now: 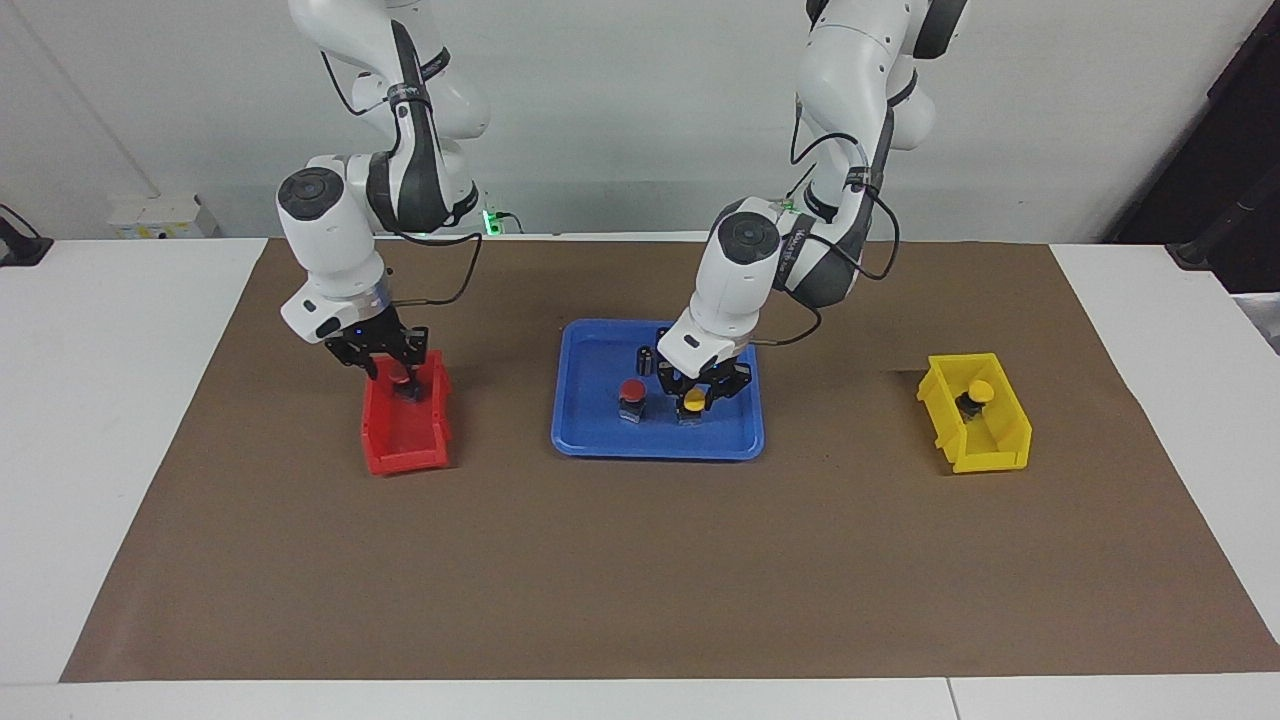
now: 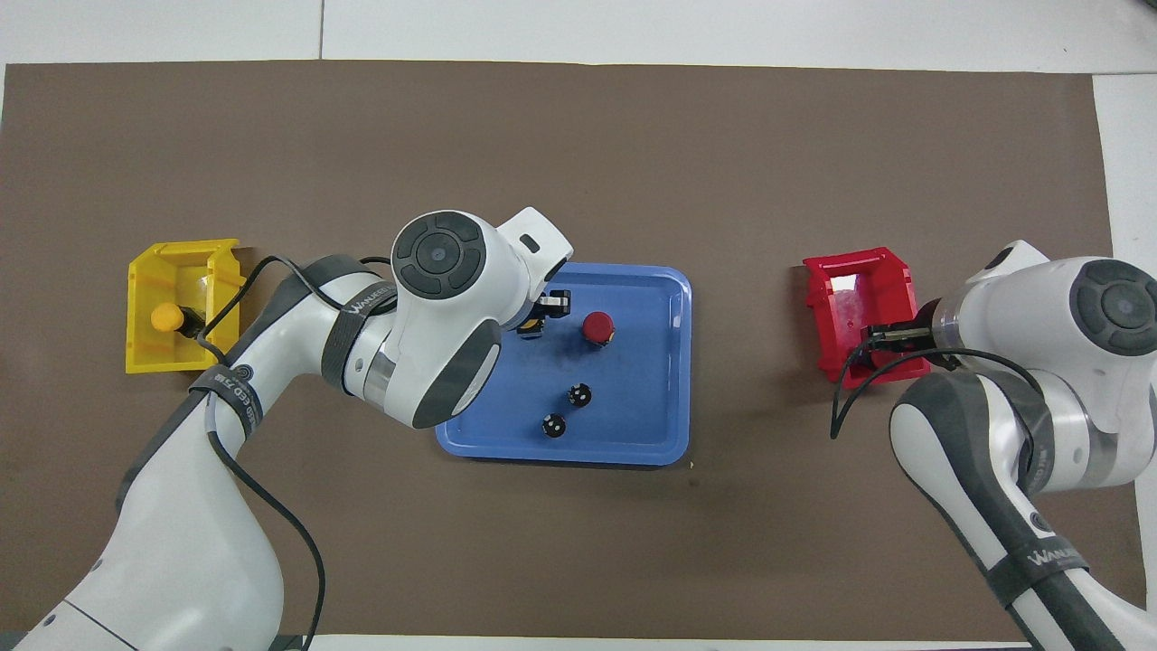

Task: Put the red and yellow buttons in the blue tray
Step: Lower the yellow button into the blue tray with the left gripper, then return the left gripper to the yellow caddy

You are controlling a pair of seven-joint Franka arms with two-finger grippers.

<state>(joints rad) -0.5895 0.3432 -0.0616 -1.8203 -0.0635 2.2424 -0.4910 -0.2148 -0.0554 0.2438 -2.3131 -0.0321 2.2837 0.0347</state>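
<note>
The blue tray (image 1: 655, 448) (image 2: 669, 362) lies mid-table. A red button (image 1: 631, 392) (image 2: 597, 325) stands in it. Beside it stands a yellow button (image 1: 693, 402), with my left gripper (image 1: 697, 395) (image 2: 538, 316) low around it in the tray. The second yellow button (image 1: 980, 393) (image 2: 167, 316) lies in the yellow bin (image 1: 990, 455) (image 2: 145, 362). My right gripper (image 1: 398, 370) (image 2: 881, 339) is down in the red bin (image 1: 405, 455) (image 2: 836, 271), part open at the second red button (image 1: 400, 380). The overhead view hides that button.
Two dark capless cylinders (image 1: 645, 360) (image 2: 579, 394) stand in the blue tray, nearer to the robots than the buttons. The red bin sits toward the right arm's end of the brown mat (image 1: 640, 580), the yellow bin toward the left arm's end.
</note>
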